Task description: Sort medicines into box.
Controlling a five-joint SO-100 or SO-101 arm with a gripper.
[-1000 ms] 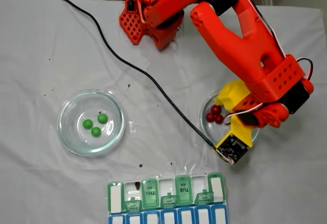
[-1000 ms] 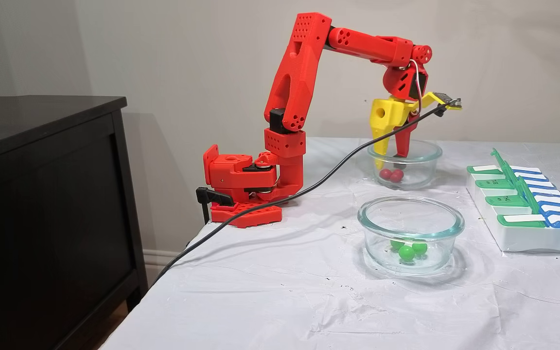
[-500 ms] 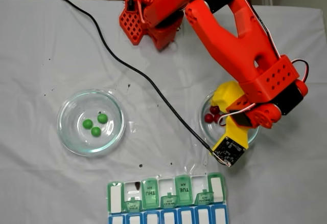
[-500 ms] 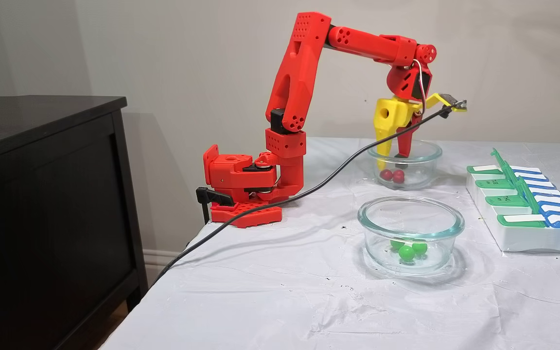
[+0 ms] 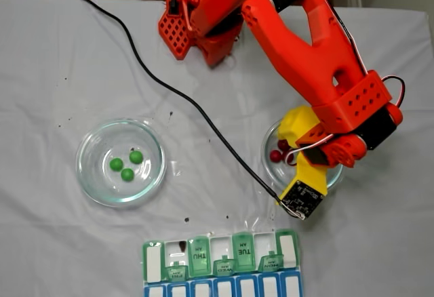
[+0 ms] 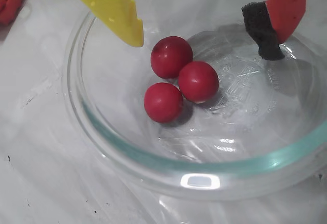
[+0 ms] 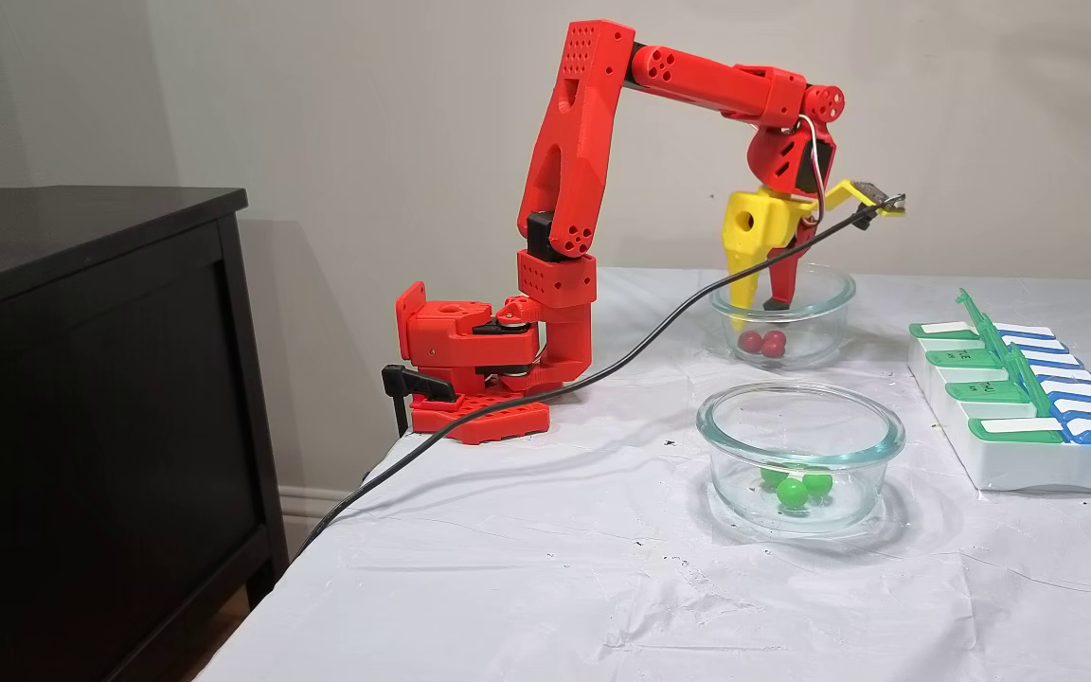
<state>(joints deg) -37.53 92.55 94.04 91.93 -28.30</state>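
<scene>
Overhead first: my gripper (image 5: 293, 163) hangs over the right-hand glass dish (image 5: 271, 170), red balls (image 5: 280, 151) peeking out beside the yellow finger; green balls (image 5: 127, 165) wait in the other dish, pill box (image 5: 222, 263) below. Wrist view: jaws spread wide, empty, yellow tip (image 6: 130, 29) just beside the uppermost red ball, padded red tip (image 6: 263, 27) well apart. Side view: fingers dip inside the rim, I judge to straddle one ball.
</scene>
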